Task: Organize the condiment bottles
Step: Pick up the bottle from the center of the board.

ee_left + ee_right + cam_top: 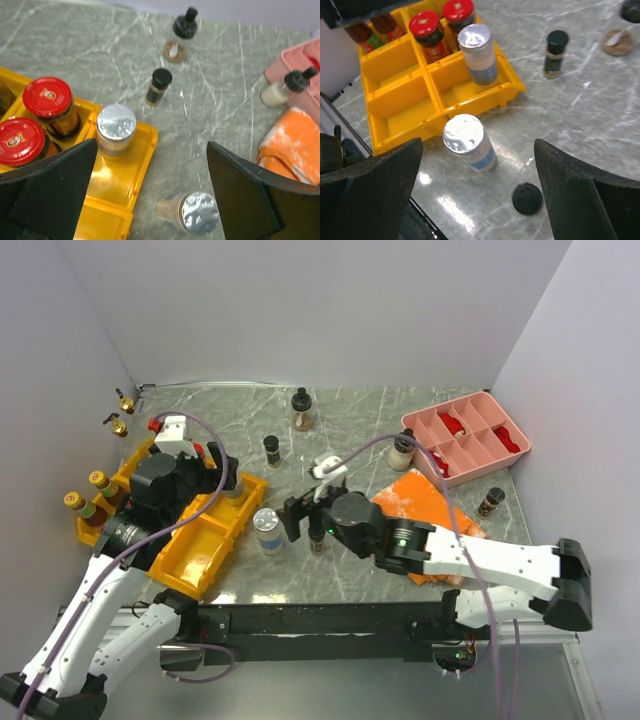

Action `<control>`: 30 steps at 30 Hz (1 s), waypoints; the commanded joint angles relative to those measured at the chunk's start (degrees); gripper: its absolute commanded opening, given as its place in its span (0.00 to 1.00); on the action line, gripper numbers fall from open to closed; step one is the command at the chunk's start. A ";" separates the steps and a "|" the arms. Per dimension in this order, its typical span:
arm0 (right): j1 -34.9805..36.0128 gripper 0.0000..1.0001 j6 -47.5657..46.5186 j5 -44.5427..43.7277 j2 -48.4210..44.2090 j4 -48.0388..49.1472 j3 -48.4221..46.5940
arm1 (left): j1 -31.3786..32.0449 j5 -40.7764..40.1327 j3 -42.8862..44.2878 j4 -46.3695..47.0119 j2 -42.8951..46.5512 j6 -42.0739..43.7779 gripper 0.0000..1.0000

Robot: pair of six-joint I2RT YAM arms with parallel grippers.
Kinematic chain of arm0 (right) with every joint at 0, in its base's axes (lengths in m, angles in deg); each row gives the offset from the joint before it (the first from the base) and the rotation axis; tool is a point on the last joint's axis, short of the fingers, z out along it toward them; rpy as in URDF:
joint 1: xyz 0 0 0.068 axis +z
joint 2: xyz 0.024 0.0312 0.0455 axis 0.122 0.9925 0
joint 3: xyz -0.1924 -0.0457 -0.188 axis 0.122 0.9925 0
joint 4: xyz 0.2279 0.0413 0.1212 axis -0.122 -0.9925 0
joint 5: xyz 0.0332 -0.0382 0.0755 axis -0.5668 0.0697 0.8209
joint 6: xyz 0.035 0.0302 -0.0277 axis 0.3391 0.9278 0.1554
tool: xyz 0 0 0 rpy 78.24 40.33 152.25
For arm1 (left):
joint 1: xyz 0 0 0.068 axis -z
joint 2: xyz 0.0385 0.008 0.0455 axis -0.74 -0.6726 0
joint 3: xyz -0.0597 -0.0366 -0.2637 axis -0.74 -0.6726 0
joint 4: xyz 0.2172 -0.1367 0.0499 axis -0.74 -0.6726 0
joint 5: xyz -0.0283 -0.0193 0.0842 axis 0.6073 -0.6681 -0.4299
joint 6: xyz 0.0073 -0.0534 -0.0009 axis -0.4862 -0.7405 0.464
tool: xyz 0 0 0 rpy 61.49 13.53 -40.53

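My left gripper [151,145] is open and empty above the right edge of the yellow bins [140,165]. A silver-lid shaker [116,129] stands in a bin, beside two red-lid jars [49,102]. A second silver-lid shaker [195,212] stands on the table beside the bins, below the jaws. My right gripper [479,145] is open and empty above that shaker [468,142] and a small black-cap bottle [527,198]. From above, the right gripper [308,523] is at mid-table and the left gripper [222,475] is over the bins. Further bottles stand apart: black-cap [272,448], round black-top [301,410], white [402,450].
A pink divided tray [497,423] sits at the back right and an orange cloth [425,505] lies in front of it, with a small bottle [490,501] beside. Gold-spout bottles [121,412] stand by the left wall. Yellow-cap bottles [88,492] are at the bins' left.
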 commanded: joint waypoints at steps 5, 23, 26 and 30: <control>-0.23 1.00 0.71 -8.53 -15.16 -5.73 9.19 | -0.24 10.23 8.02 -14.58 -5.85 -0.05 0.98; -1.55 1.00 -0.79 -13.64 -30.11 -7.30 16.93 | 21.72 -4.17 9.00 -18.12 -21.59 -9.54 0.89; -1.63 1.00 -0.52 -13.90 -32.57 -7.66 17.81 | 23.75 -6.19 8.91 -19.00 -23.70 -10.42 0.88; -1.64 1.00 -0.26 -13.64 -34.94 -7.75 18.43 | 25.94 -9.09 8.82 -20.05 -25.63 -12.00 0.88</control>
